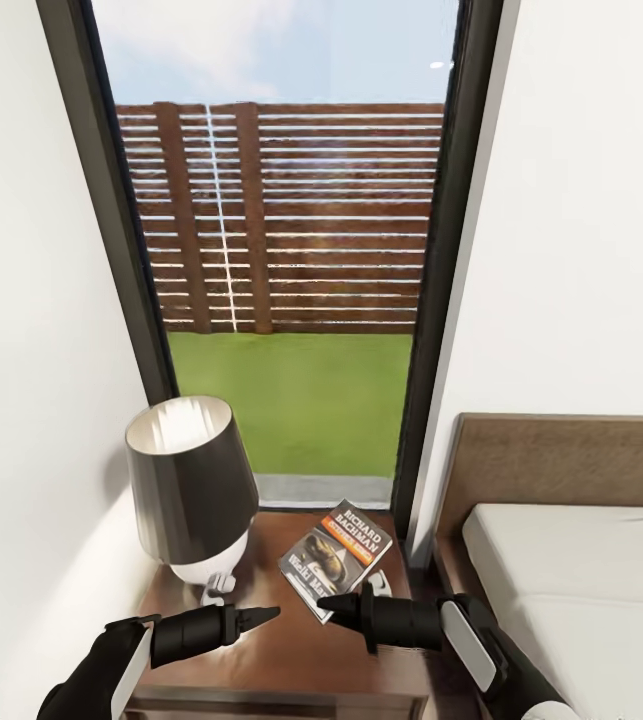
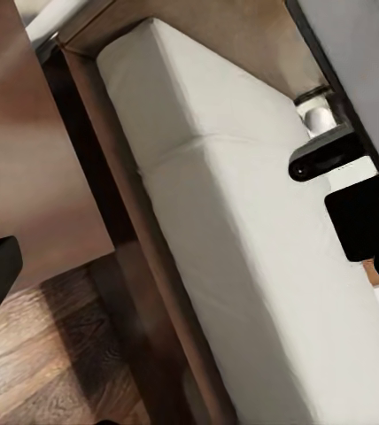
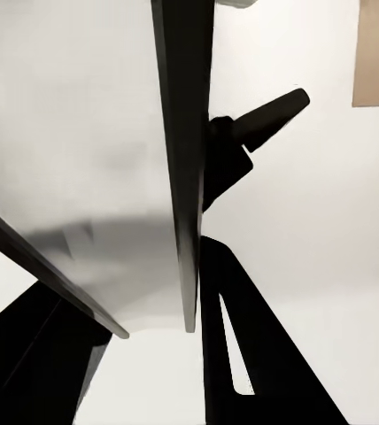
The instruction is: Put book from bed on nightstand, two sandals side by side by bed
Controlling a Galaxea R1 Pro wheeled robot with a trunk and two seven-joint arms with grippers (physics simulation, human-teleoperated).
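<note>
One book (image 1: pixel 337 558) rests on the nightstand (image 1: pixel 291 650); right gripper (image 1: pixel 327 604), at its 6 o'clock edge, should back off gently, jaw state unclear.

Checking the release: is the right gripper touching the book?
Cannot tell. In the head view the right gripper overlaps the book on the nightstand; no gap shows.

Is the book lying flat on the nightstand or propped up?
Propped up: the book lies tilted, cover up, on the nightstand beside the lamp.

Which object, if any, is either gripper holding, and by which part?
The right gripper seems to pinch the book at its near lower corner, though release cannot be ruled out. The left gripper holds nothing.
</note>
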